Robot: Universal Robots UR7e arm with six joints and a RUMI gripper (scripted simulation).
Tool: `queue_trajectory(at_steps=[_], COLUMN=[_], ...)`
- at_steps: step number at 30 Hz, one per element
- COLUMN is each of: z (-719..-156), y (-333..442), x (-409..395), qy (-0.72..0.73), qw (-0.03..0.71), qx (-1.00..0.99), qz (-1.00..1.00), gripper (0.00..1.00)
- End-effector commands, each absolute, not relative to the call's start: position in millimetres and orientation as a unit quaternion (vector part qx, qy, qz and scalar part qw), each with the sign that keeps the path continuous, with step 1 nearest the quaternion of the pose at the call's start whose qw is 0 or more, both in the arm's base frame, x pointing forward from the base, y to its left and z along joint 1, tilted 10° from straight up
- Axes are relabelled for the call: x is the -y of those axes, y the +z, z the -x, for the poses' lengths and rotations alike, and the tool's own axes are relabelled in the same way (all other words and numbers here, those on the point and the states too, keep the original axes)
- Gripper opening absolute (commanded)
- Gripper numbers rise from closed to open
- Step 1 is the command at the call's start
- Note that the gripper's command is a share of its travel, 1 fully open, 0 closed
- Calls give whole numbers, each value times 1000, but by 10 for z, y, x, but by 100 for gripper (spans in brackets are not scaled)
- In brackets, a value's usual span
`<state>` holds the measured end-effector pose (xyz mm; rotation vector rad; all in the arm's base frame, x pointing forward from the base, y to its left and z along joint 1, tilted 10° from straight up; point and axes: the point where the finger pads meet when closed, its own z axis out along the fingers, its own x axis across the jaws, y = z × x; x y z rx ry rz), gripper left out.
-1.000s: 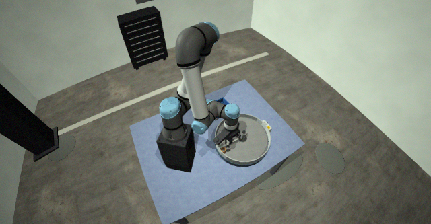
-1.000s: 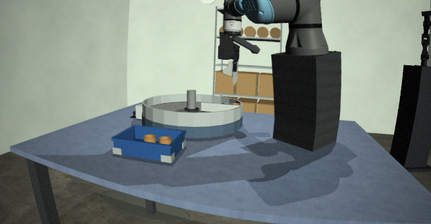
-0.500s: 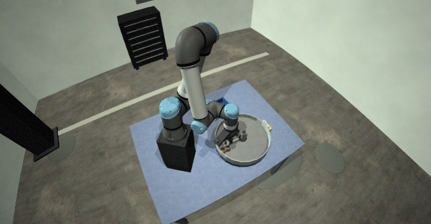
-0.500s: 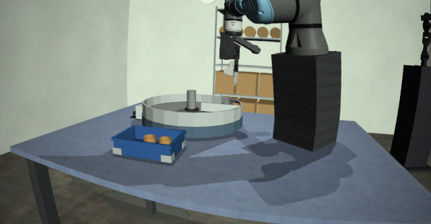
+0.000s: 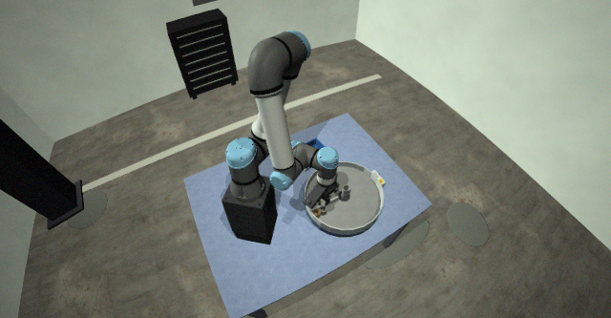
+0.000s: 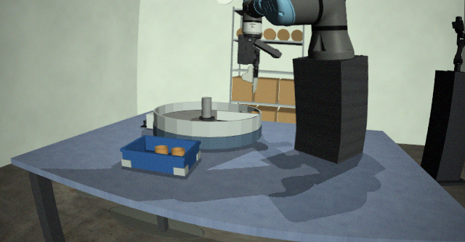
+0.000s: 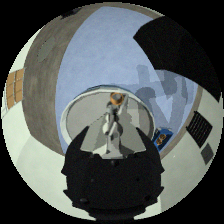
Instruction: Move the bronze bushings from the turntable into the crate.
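A bronze bushing (image 5: 317,212) (image 7: 117,95) lies near the wall of the round turntable (image 5: 355,213) (image 6: 196,127) (image 7: 75,120), on the robot base's side. Small grey shapes beside it may be steel bushings; the fingers partly hide them. My gripper (image 6: 254,89) (image 7: 111,113) points down above the turntable near that bronze bushing, clear of the wall in the exterior view. Its fingers are shut with nothing seen between them. The blue crate (image 6: 152,162) holds two bronze bushings, one on the left (image 6: 161,150) and one on the right (image 6: 178,152). The arm partly hides the crate in the top view.
A grey post (image 5: 346,192) (image 6: 206,107) stands in the middle of the turntable, inside its raised wall. A small white box (image 5: 378,179) sits at the turntable's outer edge. The black robot pedestal (image 5: 250,220) (image 6: 320,107) stands beside the turntable on the blue table.
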<state>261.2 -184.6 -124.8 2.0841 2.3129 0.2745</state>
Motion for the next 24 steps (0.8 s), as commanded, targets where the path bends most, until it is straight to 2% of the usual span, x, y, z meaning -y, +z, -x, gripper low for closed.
queue_trajectory(at_steps=[1, 24], z=[-2608, -2593], y=[-1247, -1250], x=[1851, 1854], qy=[88, 88], qw=[10, 12], qx=[-748, -768], qz=[-658, -635], gripper=[5, 5])
